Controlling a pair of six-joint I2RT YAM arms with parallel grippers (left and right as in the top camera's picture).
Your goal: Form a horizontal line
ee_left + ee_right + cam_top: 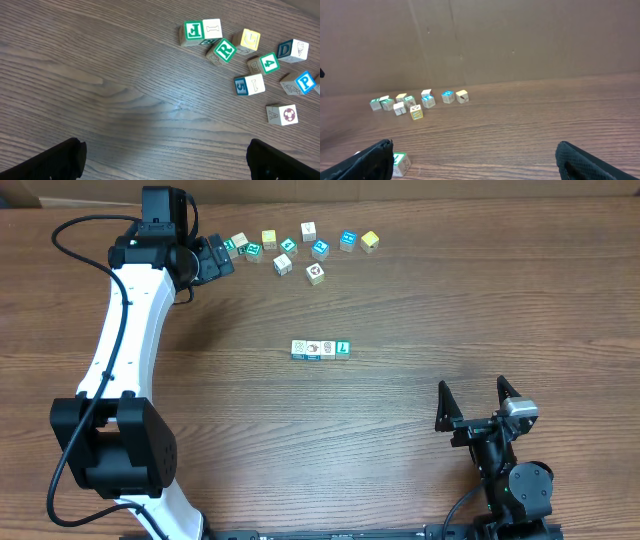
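The horizontal line (321,349) is a row of four tiny cubes at the table's middle: three white-faced with small pictures and one teal-green with a white L at the right end. Its right end cube (400,163) shows in the right wrist view beside the left finger. My left gripper (215,256) is open and empty at the back left, just left of the loose cubes. My right gripper (478,402) is open and empty at the front right, well away from the row. In both wrist views the fingers stand wide apart over bare wood.
Several loose lettered cubes (300,248) lie scattered along the back, including yellow ones (370,241). They also show in the left wrist view (245,55) and the right wrist view (415,104). A brown cardboard wall (495,40) stands behind the table.
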